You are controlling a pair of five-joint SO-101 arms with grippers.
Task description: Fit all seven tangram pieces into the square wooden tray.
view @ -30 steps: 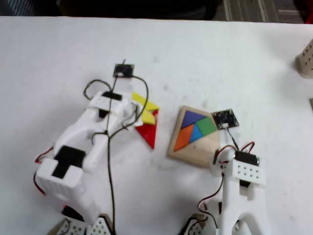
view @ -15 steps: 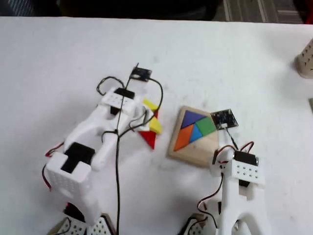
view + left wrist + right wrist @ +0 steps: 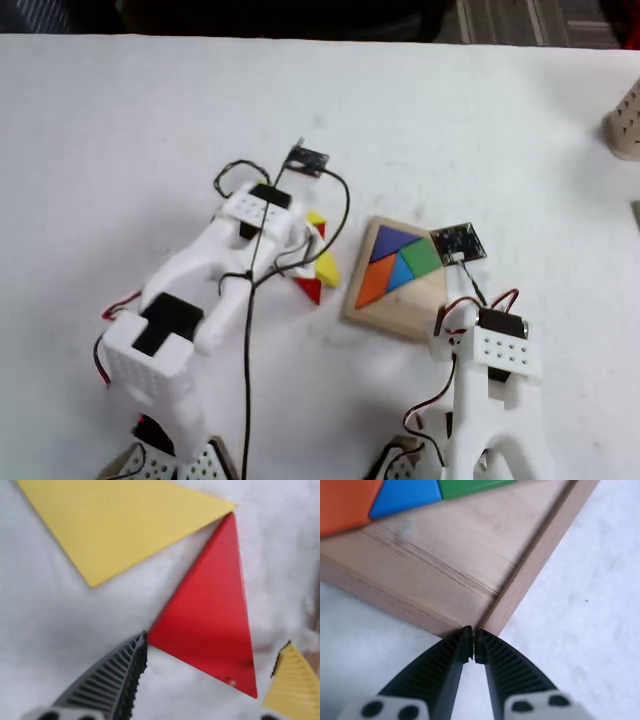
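My left gripper (image 3: pixel 214 645) stands open, jaws spread wide and holding nothing. The red triangle (image 3: pixel 210 625) lies flat on the white table (image 3: pixel 45 630) between them, with one corner right at the tip of the grey finger (image 3: pixel 117 682) and another close by the yellow finger (image 3: pixel 292 680); I cannot tell whether either tip actually touches it. Just past the red triangle, beyond the jaws, lies the yellow triangle (image 3: pixel 120 525), its sharp corner nearly meeting the red one's far tip; both pieces are outside the tray.

My right gripper (image 3: pixel 472 647) is closed, the tips all but together with nothing between them; they sit at an outer corner of the wooden tray (image 3: pixel 540 545), just beside its rim. Past the rim comes bare tray floor; farther from these jaws the orange piece (image 3: pixel 345 500), the blue piece (image 3: pixel 405 495) and the green piece (image 3: pixel 470 485) lie side by side inside the tray. From above I see the purple piece (image 3: pixel 393 240) beyond those, against the tray's far side. The tray itself sits between my two grippers, near the left jaws yet apart from the red triangle.
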